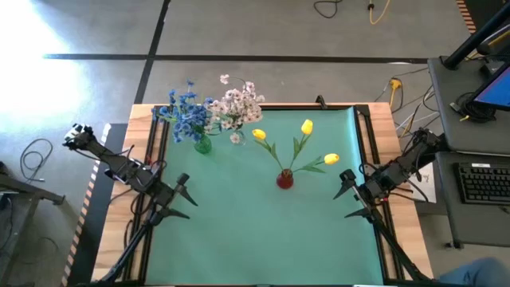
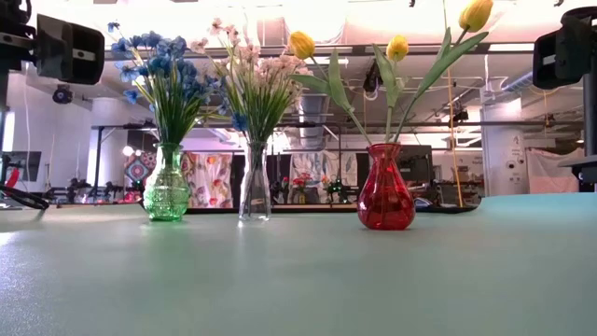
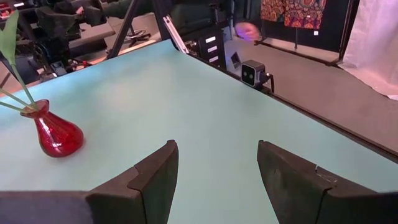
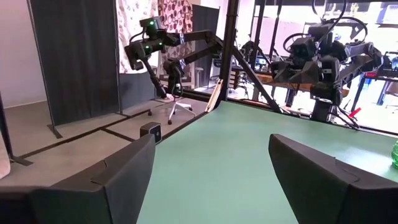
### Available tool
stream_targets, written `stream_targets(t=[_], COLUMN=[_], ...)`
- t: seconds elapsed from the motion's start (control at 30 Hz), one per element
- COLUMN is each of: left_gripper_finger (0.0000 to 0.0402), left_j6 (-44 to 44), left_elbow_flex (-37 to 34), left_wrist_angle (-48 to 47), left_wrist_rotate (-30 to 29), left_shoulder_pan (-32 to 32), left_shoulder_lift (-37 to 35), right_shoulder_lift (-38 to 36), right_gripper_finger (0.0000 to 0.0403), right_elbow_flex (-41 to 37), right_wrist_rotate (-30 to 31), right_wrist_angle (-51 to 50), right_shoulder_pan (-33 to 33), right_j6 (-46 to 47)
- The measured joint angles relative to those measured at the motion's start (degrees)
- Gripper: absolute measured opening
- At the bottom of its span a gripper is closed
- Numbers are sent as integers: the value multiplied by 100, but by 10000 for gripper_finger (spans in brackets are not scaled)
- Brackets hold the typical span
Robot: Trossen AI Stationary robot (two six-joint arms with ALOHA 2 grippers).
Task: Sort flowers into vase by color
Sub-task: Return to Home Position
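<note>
Since every stem sits in a vase, sorting looks done. On the counter (image 1: 263, 239): blue flowers (image 1: 185, 113) in green vase (image 1: 202, 145), white flowers (image 1: 239, 104) in clear vase (image 1: 237, 137), both at the far edge. The yellow flowers (image 1: 307, 127) are in red vase (image 1: 284, 179) mid-counter, between my hands, nearer the right. My left hand (image 1: 187, 197) and right hand (image 1: 348, 194) are both partly open, empty, well apart from the vases. Homing should miss the leaning stems.

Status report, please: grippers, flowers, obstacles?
Left gripper, right gripper open, empty, at sides. Blue flowers in green vase, white flowers in clear vase, yellow flowers in red vase. No obstruction.
</note>
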Motion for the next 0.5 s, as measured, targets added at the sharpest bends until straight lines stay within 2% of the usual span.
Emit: stream_targets(t=[0.5], left_gripper_finger=[205], left_j6=[1], left_elbow_flex=[0], left_wrist_angle=[2], left_wrist_rotate=[0], left_shoulder_pan=[0], left_shoulder_lift=[187], right_shoulder_lift=[2], right_gripper_finger=[303], right_elbow_flex=[0], right_wrist_rotate=[3], right_wrist_angle=[2], right_shoulder_pan=[0], right_j6=[0])
